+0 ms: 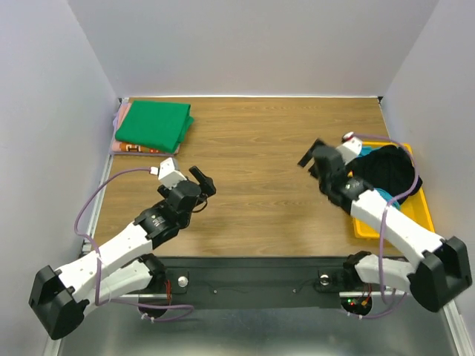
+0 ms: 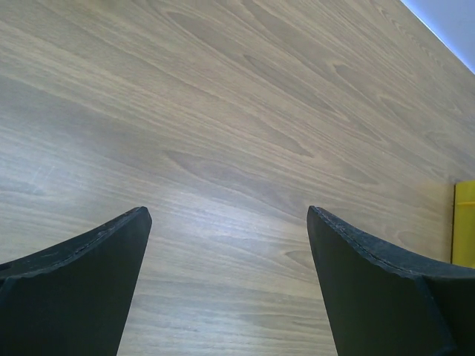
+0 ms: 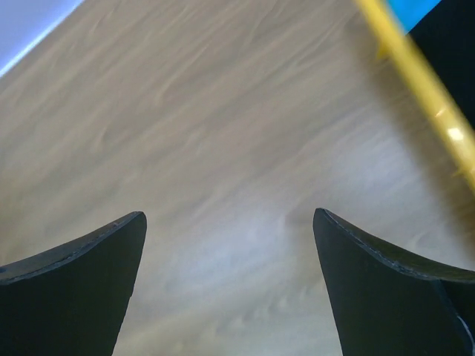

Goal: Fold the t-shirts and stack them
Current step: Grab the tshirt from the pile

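A folded bright green t-shirt (image 1: 154,124) lies on a folded orange-pink t-shirt (image 1: 125,147) at the table's far left corner. A crumpled black t-shirt (image 1: 387,172) fills the yellow tray (image 1: 365,227) at the right, with a teal-blue t-shirt (image 1: 384,195) peeking out beneath it. My left gripper (image 1: 204,182) (image 2: 228,216) hangs open over bare wood at centre left. My right gripper (image 1: 312,157) (image 3: 228,219) is open above bare wood just left of the tray, whose yellow rim (image 3: 415,81) and a bit of teal-blue t-shirt (image 3: 414,9) show at its view's upper right.
White walls close in the table on three sides. A metal rail (image 1: 100,200) runs along the left edge. The tray's edge (image 2: 464,222) shows at the far right of the left wrist view. Bare wood tabletop (image 1: 260,156) lies between the two arms.
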